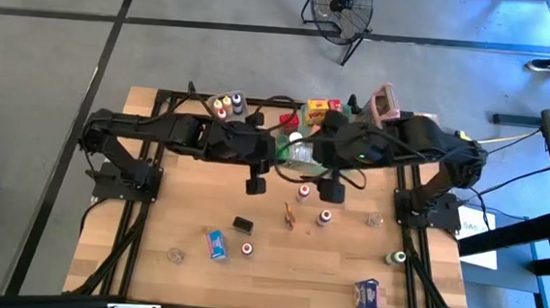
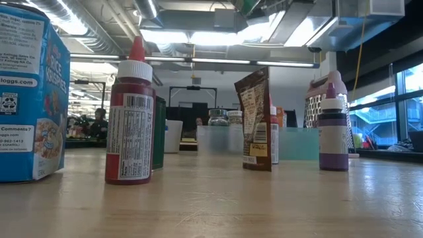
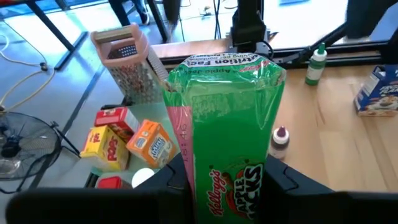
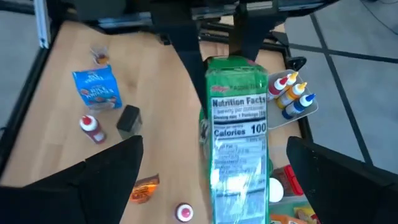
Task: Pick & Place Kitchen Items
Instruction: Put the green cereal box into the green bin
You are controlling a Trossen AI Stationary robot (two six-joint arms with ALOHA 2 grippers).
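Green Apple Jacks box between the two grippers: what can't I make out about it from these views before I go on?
- High view: the green Apple Jacks box is partly covered by both arms' wrists.
- Left wrist view: the left gripper is shut on the box, whose bottom is cut off by the edge.
- Right wrist view: the open right gripper straddles it, far end hidden.
- Low view: neither shows.

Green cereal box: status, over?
Left pincer shut on green cereal box, held above the back bins. Right pincer open, straddling the box's far end. Nothing blocking.

Green cereal box (image 4: 239,143) stands between the right tool's (image 4: 214,165) spread fingers.
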